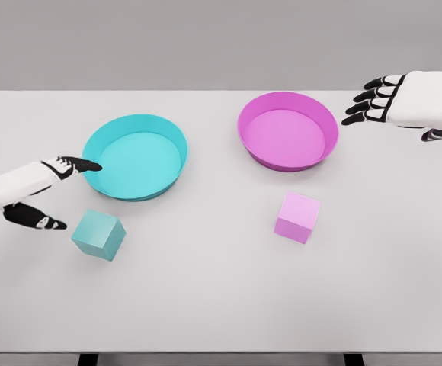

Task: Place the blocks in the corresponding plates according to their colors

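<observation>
The left hand (49, 194) was seen near the table's left edge, its black fingers spread and nothing held; the uppermost fingertip lay at or just over the left rim of the shallow round cyan plate (135, 156), though contact could not be judged. The small cyan cube (98, 235) was found just below and right of that hand, on the flat white table (221, 305), in front of the cyan plate and apart from it. The right hand (385, 101) was held near the far right corner, fingers extended towards the left and relaxed, with nothing gripped. Just to its left the shallow round magenta plate (288, 130) was set, empty. The small pink cube (297, 217) was placed in front of that plate, near the table's middle, well apart from the cyan cube.
</observation>
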You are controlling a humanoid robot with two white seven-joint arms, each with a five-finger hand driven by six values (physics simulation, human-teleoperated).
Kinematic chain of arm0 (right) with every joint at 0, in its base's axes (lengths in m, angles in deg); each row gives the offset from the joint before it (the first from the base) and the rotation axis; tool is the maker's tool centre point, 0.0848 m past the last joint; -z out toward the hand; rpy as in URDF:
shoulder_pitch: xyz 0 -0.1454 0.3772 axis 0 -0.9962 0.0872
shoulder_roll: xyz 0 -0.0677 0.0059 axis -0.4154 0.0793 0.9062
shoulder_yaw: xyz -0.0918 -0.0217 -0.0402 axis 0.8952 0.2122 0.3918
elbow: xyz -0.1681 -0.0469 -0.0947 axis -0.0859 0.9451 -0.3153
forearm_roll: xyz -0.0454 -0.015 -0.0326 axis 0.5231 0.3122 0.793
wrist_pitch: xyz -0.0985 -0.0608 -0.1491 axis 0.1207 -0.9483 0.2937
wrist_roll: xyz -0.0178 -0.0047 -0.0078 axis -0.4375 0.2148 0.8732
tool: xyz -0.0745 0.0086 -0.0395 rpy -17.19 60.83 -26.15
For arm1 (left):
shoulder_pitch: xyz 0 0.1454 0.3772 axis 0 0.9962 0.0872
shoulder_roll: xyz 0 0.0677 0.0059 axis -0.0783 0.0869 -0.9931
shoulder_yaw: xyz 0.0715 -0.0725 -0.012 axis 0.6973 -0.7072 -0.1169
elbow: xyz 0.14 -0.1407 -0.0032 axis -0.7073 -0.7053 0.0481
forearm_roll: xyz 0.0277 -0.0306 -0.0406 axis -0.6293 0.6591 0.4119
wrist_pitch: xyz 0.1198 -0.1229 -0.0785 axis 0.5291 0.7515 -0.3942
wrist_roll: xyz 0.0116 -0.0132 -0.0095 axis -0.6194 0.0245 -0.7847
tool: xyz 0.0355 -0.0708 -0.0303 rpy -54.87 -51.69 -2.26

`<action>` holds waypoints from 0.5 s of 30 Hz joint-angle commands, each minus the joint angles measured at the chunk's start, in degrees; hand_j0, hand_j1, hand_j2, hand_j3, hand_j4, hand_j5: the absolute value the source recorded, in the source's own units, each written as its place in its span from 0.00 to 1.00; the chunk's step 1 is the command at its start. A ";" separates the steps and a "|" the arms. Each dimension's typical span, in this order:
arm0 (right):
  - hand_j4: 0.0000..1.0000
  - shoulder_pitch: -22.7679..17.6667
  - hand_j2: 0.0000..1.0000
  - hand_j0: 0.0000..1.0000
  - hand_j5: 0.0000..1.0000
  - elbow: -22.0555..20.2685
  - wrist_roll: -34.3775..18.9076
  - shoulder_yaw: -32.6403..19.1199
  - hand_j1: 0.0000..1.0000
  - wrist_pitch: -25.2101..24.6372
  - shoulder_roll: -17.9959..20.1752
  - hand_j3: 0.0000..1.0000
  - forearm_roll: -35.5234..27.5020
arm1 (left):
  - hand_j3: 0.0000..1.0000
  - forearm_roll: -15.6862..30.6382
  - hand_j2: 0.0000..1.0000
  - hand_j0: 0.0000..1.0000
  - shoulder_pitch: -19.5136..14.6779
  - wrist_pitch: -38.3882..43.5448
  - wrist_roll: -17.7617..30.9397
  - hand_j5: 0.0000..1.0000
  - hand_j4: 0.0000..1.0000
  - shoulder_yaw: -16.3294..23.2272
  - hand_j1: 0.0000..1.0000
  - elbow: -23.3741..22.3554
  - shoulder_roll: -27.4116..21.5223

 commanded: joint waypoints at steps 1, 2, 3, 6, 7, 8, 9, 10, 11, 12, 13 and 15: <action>1.00 0.00 1.00 1.00 1.00 -0.03 0.02 -0.04 1.00 -0.14 0.05 1.00 -0.23 | 1.00 0.50 1.00 1.00 0.00 0.12 5.72 1.00 1.00 -2.90 1.00 -0.95 1.65; 1.00 0.00 1.00 1.00 1.00 -0.03 0.02 -0.13 1.00 -0.14 0.05 1.00 -0.23 | 1.00 0.51 1.00 1.00 0.35 0.12 5.72 1.00 1.00 -4.48 1.00 -0.95 1.21; 1.00 0.09 1.00 1.00 1.00 0.06 0.02 -0.13 1.00 -0.14 0.05 1.00 -0.23 | 1.00 0.51 1.00 1.00 0.53 0.12 5.72 1.00 1.00 -5.54 1.00 -1.04 1.03; 1.00 0.70 1.00 1.00 1.00 -0.03 0.02 -0.13 1.00 -0.14 0.05 1.00 -0.58 | 1.00 0.42 1.00 1.00 0.62 0.12 5.72 1.00 1.00 -5.81 1.00 -1.13 0.33; 1.00 0.62 1.00 1.00 1.00 -0.21 0.02 -0.04 1.00 -0.14 -0.65 1.00 -0.67 | 1.00 0.33 1.00 1.00 0.53 0.12 5.72 1.00 1.00 -5.81 1.00 -1.13 -0.11; 1.00 0.70 1.00 1.00 1.00 -0.90 0.02 0.22 1.00 -0.14 -2.49 1.00 -0.76 | 1.00 0.33 1.00 1.00 0.53 0.12 5.72 1.00 1.00 -5.81 1.00 -1.13 -0.46; 1.00 1.40 1.00 1.00 1.00 -2.40 0.02 1.18 1.00 -0.14 -2.76 1.00 -0.76 | 1.00 0.33 1.00 1.00 0.18 0.12 5.72 1.00 1.00 -5.89 1.00 -1.04 -0.46; 1.00 2.37 1.00 1.00 1.00 -2.84 0.02 2.94 1.00 -0.14 -3.02 1.00 -0.76 | 1.00 0.33 1.00 1.00 0.09 0.12 5.72 1.00 1.00 -5.89 1.00 -0.69 -0.64; 1.00 4.13 1.00 1.00 1.00 -2.75 0.02 5.92 1.00 -0.14 -2.85 1.00 -0.76 | 1.00 0.24 1.00 1.00 0.00 0.12 5.72 1.00 1.00 -5.81 1.00 -0.08 -2.13; 1.00 4.48 1.00 1.00 1.00 -2.75 0.02 7.16 1.00 -0.14 -2.41 1.00 -0.67 | 1.00 0.24 1.00 1.00 0.00 0.12 5.72 1.00 1.00 -5.72 1.00 0.89 -3.10; 1.00 5.10 1.00 1.00 1.00 -2.84 0.02 7.60 1.00 -0.14 -2.41 1.00 -0.58 | 1.00 0.07 1.00 1.00 0.00 0.12 5.72 1.00 1.00 -5.72 1.00 2.56 -4.33; 1.00 8.26 1.00 1.00 1.00 -2.84 0.02 10.68 1.00 -0.14 -2.41 1.00 -0.49 | 1.00 -0.11 1.00 1.00 0.00 0.12 5.72 1.00 1.00 -5.54 1.00 4.67 -6.09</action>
